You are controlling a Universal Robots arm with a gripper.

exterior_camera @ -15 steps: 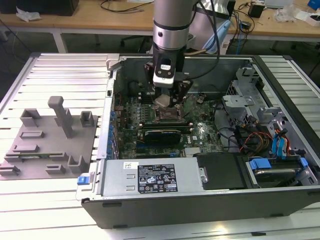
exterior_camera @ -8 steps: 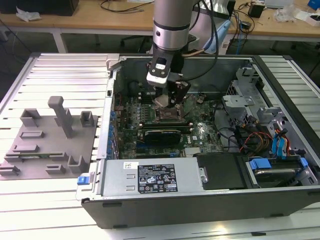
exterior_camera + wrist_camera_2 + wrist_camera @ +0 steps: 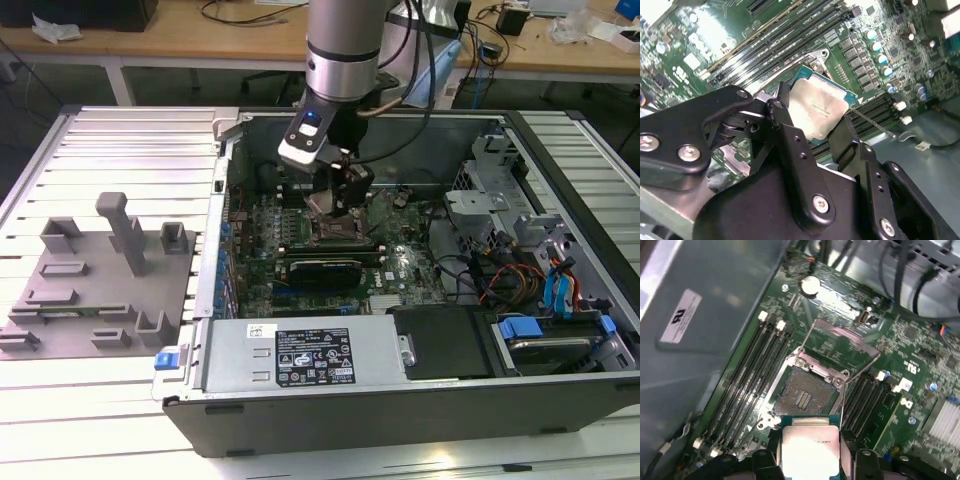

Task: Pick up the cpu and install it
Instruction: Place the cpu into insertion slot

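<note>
My gripper hangs inside the open computer case, just above the motherboard. It is shut on the cpu, a small square chip with a pale silver top, held by two opposite edges between the black fingers. In the first wrist view the cpu hovers beside and above the dark square socket, apart from it. The socket's pin field lies bare, and its metal load plate is swung open. In the exterior view the socket sits directly under the gripper.
Memory slots flank the socket on both sides. A long black card lies just in front of it, with the power supply nearer still. Cables and drive bays fill the case's right. A grey moulded tray sits outside, left.
</note>
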